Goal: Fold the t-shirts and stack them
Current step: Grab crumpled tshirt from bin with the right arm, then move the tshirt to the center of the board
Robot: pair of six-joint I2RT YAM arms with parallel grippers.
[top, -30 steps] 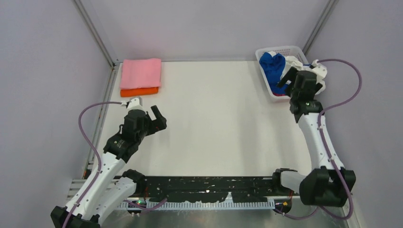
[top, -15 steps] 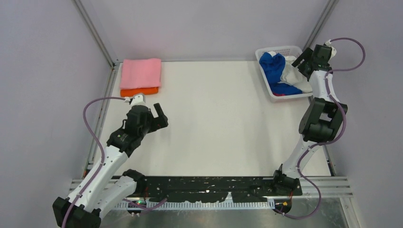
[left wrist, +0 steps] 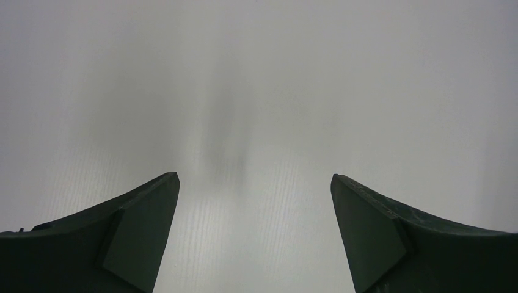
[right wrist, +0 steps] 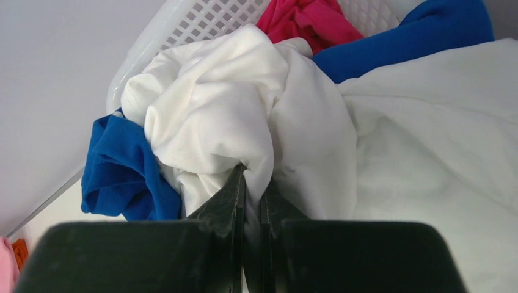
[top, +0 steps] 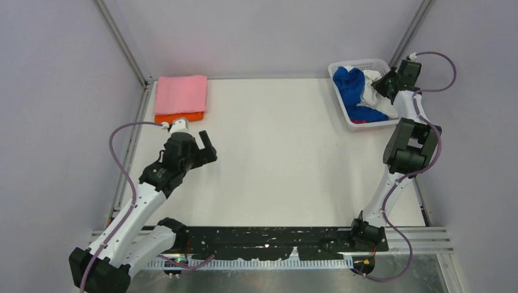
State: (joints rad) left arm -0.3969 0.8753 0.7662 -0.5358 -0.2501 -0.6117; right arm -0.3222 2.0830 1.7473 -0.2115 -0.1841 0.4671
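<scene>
White desk (top: 275, 159), plain grey walls (top: 262, 30) on three sides, metal posts (top: 122, 43) rising at the far corners, black rail (top: 262, 235) along the near edge, soft even light.

A lab test cell: plain grey walls (top: 262, 30), aluminium posts (top: 122, 43), white table (top: 275, 152).

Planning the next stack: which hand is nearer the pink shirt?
Left. The left hand hovers open just short of the pink shirt; the right hand is across the table, shut on the white shirt.
</scene>
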